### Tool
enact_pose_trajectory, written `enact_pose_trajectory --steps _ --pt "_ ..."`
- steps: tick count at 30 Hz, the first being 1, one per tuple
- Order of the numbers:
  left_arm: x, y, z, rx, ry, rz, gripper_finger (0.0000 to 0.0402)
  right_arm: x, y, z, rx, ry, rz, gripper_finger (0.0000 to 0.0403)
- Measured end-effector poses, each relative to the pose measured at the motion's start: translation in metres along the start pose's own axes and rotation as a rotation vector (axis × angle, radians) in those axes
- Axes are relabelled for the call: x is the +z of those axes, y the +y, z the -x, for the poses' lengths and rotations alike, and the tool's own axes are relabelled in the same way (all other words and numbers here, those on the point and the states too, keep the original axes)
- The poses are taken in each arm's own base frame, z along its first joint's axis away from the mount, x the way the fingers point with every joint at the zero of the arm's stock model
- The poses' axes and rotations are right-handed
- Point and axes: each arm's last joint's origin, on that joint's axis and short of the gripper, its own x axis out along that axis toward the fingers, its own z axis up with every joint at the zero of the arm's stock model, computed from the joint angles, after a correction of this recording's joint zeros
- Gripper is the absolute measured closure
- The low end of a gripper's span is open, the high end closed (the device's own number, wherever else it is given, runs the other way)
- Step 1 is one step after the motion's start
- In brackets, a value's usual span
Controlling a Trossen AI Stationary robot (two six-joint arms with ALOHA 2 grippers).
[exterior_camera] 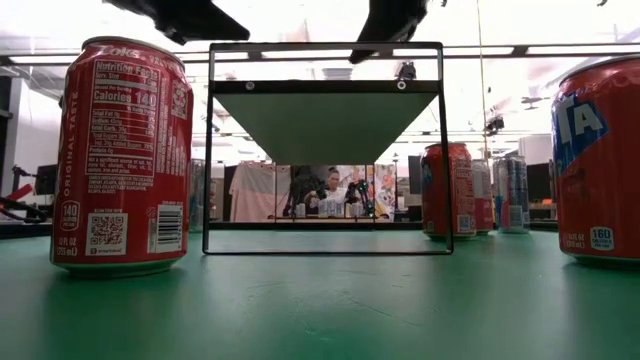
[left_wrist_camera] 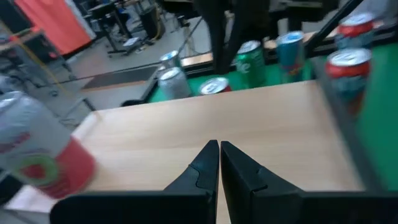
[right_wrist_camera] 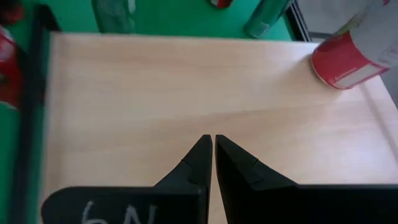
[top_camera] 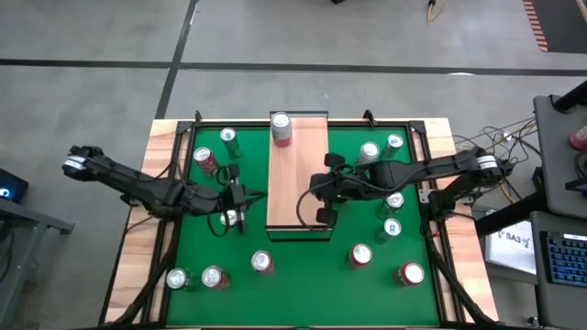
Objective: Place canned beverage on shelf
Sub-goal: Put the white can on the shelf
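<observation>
The shelf (top_camera: 298, 183) stood at the middle of the green table (top_camera: 303, 284), its long axis running from the far edge toward the near edge. One red and silver can (top_camera: 282, 129) already stood upright at its far end; the rest of the board lay bare.

The left gripper (top_camera: 240, 203) hung just beside the shelf's left edge, fingers closed together and holding nothing. The right gripper (top_camera: 323, 202) hung over the shelf's right edge, likewise closed and empty. Both wrist views showed pinched fingertips with bare board beyond them.

No can was in hand, so the coming move was judged to be a pick. A loose can (top_camera: 226, 218) stood touching or just beside the left gripper, on the side away from the shelf, making the left arm the nearer. The right arm's closest cans (top_camera: 394, 202) stood just right of the shelf, a little apart from its gripper.

The can by the left gripper was partly covered by the arm, and its label could not be made out. In the low view both grippers were cut off at the top, and the shelf's top surface was not visible.
</observation>
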Motion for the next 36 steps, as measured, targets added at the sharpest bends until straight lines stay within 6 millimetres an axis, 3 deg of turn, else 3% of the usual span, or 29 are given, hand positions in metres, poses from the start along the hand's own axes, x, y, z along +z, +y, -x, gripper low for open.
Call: enact_pose_trajectory --steps 6,10,15,25,36 --pt "-0.005 0.034 -0.015 0.02 0.09 -0.029 0.0402 -0.008 -0.027 -0.019 -0.032 -0.014 0.038 0.039" --pt "-0.008 0.062 -0.029 -0.08 0.067 0.002 0.0402 -0.014 -0.053 -0.037 0.051 -0.084 0.04 0.039" --pt "-0.017 0.085 -0.046 -0.04 0.058 0.05 0.0402 -0.026 -0.08 -0.058 0.046 -0.196 -0.028 0.039" --pt "-0.027 0.091 -0.068 0.009 0.11 0.02 0.0402 -0.029 -0.09 -0.069 -0.015 -0.505 -0.186 0.039" --pt "-0.031 0.094 -0.08 0.092 0.105 0.017 0.0402 -0.038 -0.096 -0.084 -0.163 -0.509 -0.303 0.039"
